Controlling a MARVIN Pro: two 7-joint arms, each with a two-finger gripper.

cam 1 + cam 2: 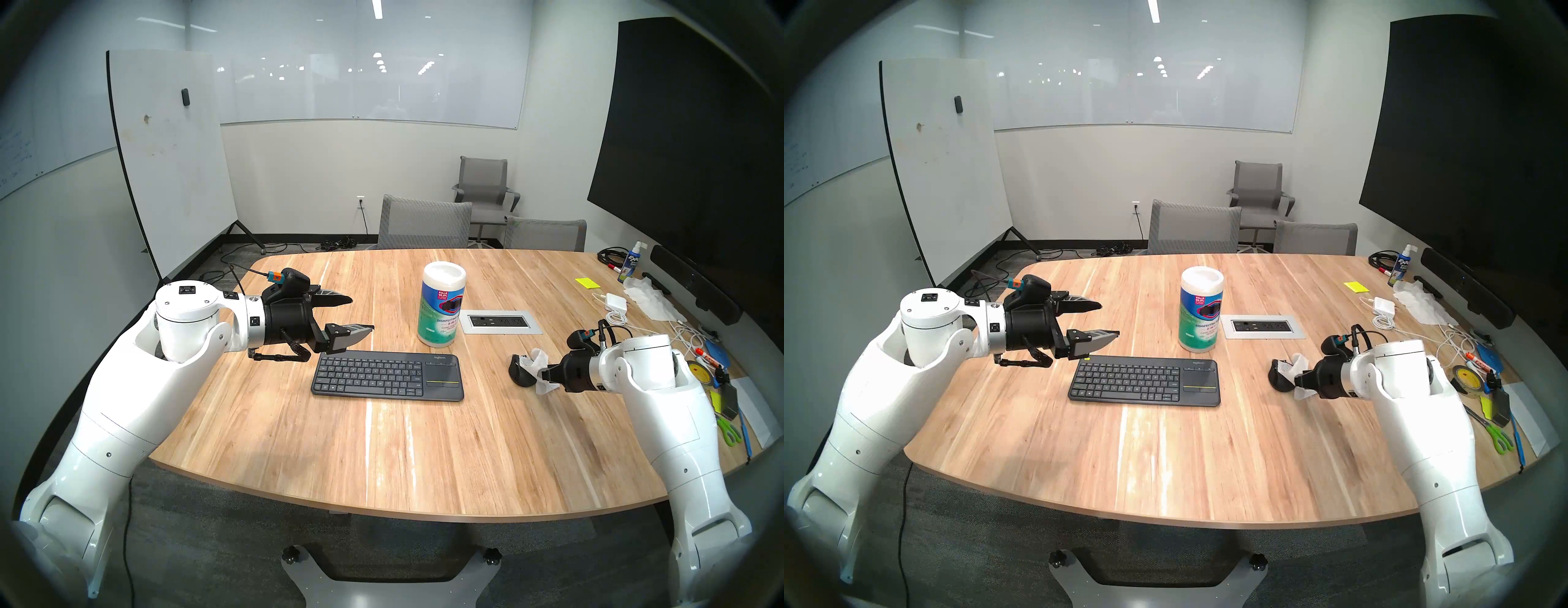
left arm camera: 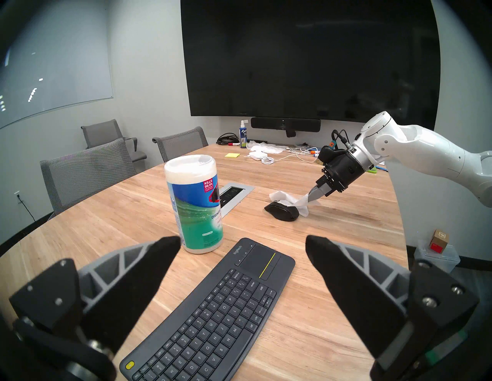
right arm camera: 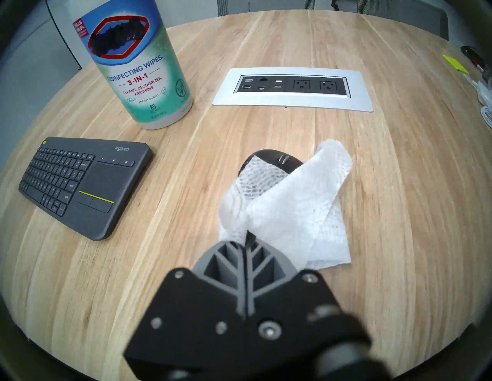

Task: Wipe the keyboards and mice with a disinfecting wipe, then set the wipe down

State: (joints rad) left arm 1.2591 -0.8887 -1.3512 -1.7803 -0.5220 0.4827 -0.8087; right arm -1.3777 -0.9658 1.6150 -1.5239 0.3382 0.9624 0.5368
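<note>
Right wrist view puts the disinfecting wipe [image 3: 290, 210] at centre: a white dotted sheet pinched at its near edge by the right gripper [image 3: 247, 235], whose jaws are pressed together on it, while the far half lies draped over the mouse [image 3: 279, 159]. Only the mouse's nose and scroll wheel show, at twelve o'clock from the fingertips. The step in hand looks like the mouse wipe; whether the keyboard [image 3: 85, 183], lying at nine o'clock from the mouse and well apart, has had its turn cannot be told. Next, I judge, the sheet must be dragged across the mouse's back with light downward pressure, or the small mouse may slide with it; after that the wipe goes to the keyboard or gets set down on the table [image 3: 399, 212].

Left wrist view gives what this one hides: the mouse's full side profile, with the wipe lying loose and crumpled between it and the fingertips, which hang clear above the wood. It also frames the left gripper [image 2: 243, 255], spread wide and empty, hovering over the keyboard's left end. The head views show the canister [image 1: 441, 310] standing at twelve o'clock from the keyboard.
</note>
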